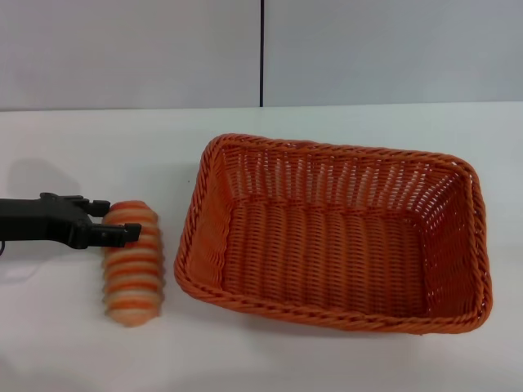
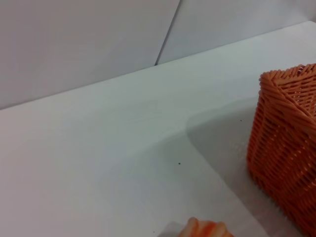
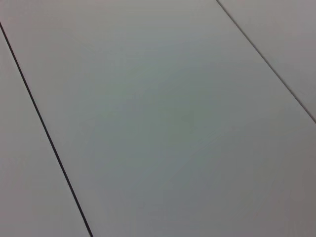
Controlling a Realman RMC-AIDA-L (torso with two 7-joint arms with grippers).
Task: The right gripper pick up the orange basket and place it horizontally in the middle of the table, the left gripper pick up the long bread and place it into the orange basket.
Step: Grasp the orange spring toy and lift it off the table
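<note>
We start with the table [image 1: 98, 343], a plain white top that runs back to a pale grey wall [image 1: 131, 49]. The orange basket [image 1: 335, 233] lies on it with its long side across our view, in the middle and a little to the right, open side up and nothing inside. We judge that the first half of the job is done: it sits crosswise and central, which leaves a wide mouth for whatever comes in from the left.

The long bread [image 1: 133, 263] lies flat on the table just beside the basket's left rim, lengthwise away from us, so its stripes run across it. It does not touch the basket.

The left gripper [image 1: 111, 220] reaches in from the left edge, low over the far end of the loaf. Its two slim fingers stand parted, one at the loaf's far tip and the other across its upper stripes, so they straddle that end without pinching it. Coming in crosswise leaves the fingers parted along the loaf's length, not across its narrow width. The left wrist view shows only a sliver of the loaf and one corner of the basket.

The right gripper is out of sight; its camera faces only wall panels, so we take that arm as parked.
</note>
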